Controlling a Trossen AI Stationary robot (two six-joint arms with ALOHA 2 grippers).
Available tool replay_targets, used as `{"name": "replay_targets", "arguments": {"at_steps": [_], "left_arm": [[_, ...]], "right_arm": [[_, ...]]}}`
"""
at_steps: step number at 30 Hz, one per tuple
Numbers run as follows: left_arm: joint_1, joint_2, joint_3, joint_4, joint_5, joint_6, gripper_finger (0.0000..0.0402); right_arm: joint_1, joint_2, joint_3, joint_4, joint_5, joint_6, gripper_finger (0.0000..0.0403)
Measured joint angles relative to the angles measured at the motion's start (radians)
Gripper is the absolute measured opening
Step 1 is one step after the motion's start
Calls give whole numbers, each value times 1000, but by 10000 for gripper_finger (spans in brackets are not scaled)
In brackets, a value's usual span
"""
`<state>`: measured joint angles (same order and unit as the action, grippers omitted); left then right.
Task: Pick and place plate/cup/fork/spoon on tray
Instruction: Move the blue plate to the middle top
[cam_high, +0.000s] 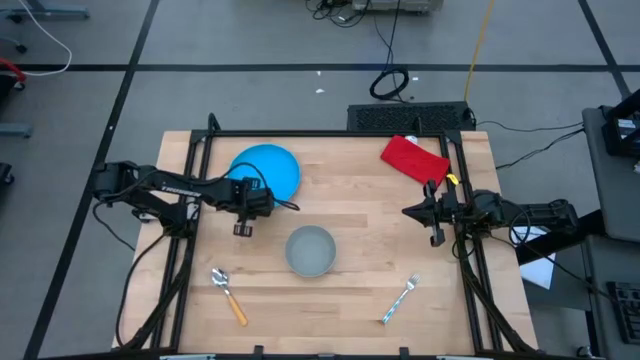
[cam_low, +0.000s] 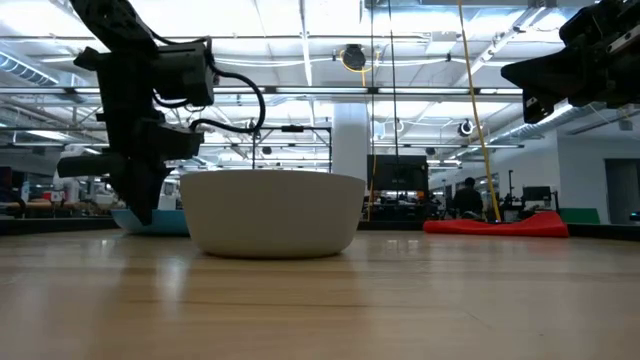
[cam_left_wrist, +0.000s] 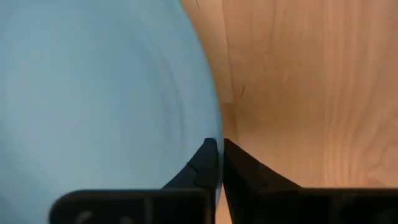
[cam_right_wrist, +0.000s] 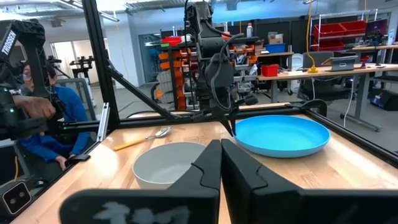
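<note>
The left gripper (cam_high: 243, 228) is seen down at the near edge of the blue plate (cam_high: 268, 168), and in the left wrist view the fingers (cam_left_wrist: 208, 163) are pinched together right on the plate's rim, so the plate counts as clamped by its edge. From the low view the plate looks to be sitting flat on the worktop (cam_high: 350, 300) behind the cup, so nothing has been lifted yet.

The step in hand looks like the pick of the plate, grip just made. The red cloth-like rectangle (cam_high: 413, 157) at the far right corner is probably what's meant by the tray, though that's a guess.

Working outward: the pale grey cup (cam_high: 311, 250) is parked near the middle, just beside the left gripper's side. The orange-handled spoon (cam_high: 228, 294) lies toward the near left, the silver fork (cam_high: 399, 299) toward the near right, both well apart from the plate.

The right gripper (cam_high: 436, 236) is held shut over the right side of the worktop, holding nothing, just waiting.

Next up, a clean lift is called for. An edge pinch on a wide plate could let it tilt or slip, so it should be raised gently, carried clear over the cup, and taken across to the red rectangle.
</note>
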<state>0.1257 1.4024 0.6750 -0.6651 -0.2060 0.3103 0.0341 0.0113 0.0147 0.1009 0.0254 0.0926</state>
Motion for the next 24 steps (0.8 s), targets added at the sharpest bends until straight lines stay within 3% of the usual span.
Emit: {"name": "replay_targets", "arguments": {"at_steps": [14, 24], "left_arm": [[-15, -1, 7, 17, -38, 5, 7], [-43, -1, 109, 16, -54, 85, 4]], "right_arm": [[0, 0, 0, 0, 0, 0, 0], [0, 0, 0, 0, 0, 0, 0]]}}
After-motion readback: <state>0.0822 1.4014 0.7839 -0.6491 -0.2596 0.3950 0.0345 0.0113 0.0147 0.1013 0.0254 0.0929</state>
